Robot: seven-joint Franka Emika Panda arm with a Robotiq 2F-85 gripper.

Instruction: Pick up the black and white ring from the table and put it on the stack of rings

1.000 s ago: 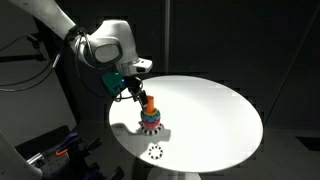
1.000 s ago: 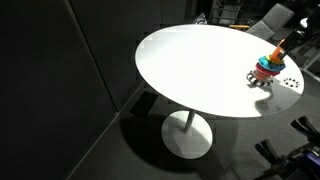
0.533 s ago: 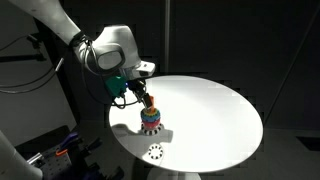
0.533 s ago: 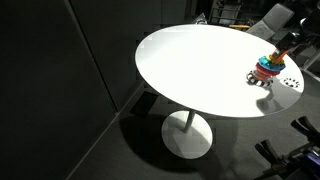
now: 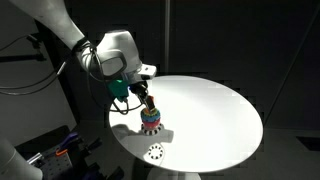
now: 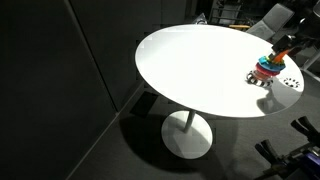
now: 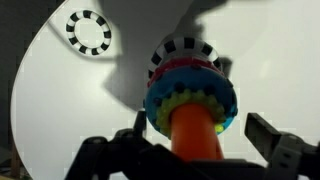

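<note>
The fingers (image 7: 268,133) spread open, empty, seemingly above the stack of rings (image 5: 150,118); the black and white ring (image 5: 155,152) lies near it on the worktop (image 5: 215,110). Rise clear, then descend centred over the ring.

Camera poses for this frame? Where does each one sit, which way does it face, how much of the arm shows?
An exterior view: beside the table, slightly above, facing across; arm and gripper over the stack of rings.
An exterior view: higher, farther, looking down on the table and pedestal; arm barely visible at the right edge.
Wrist view: looks down on the stack; gripper at bottom.
Shared: all show the stack and the black and white ring.
</note>
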